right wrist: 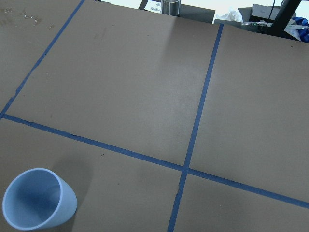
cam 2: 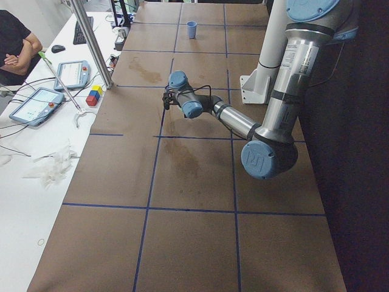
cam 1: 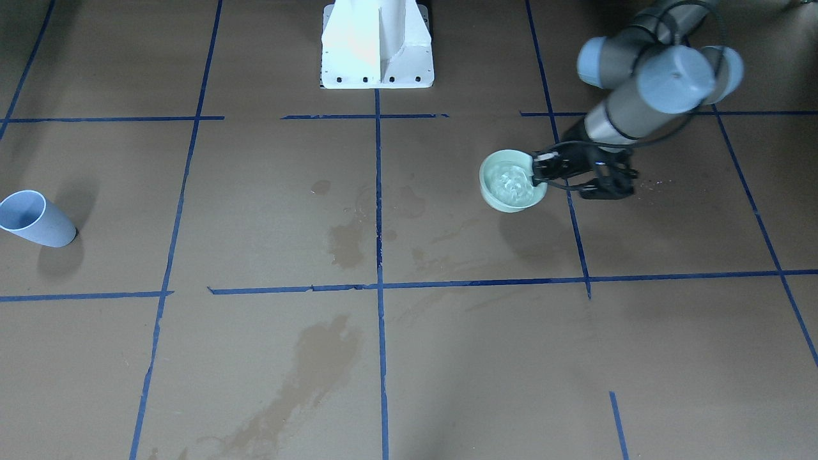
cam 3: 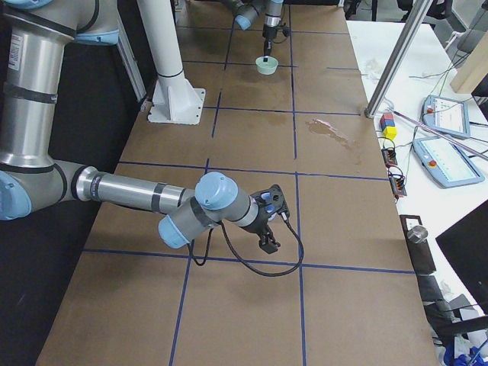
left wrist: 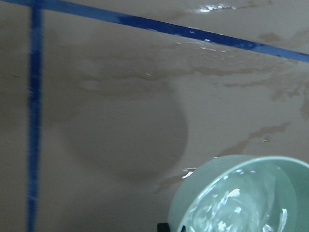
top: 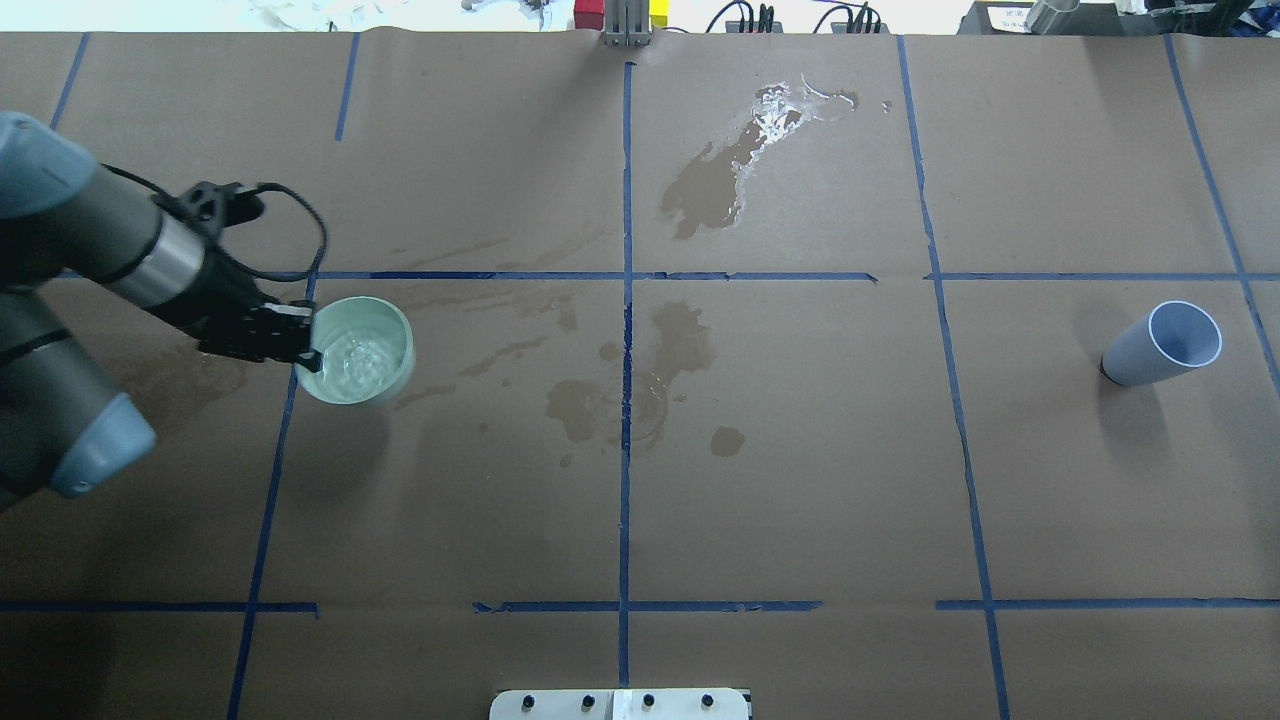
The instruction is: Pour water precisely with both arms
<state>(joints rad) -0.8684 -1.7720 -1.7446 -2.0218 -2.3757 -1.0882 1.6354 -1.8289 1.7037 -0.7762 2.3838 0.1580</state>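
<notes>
Water (top: 355, 358) ripples in cup (top: 404, 366) (left fingers (top: 302, 342) clamping).

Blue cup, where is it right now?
In the overhead view the blue cup sits at the far right, far from the green cup held by the left end effector.

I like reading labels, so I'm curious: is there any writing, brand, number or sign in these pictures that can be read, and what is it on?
No text can be read anywhere in these pictures.
White label at the table's far edge: it carries print, too small to read.
Tablet screens on the side table: too small to read.
Green cup and blue cup: plain, no markings visible.
</notes>
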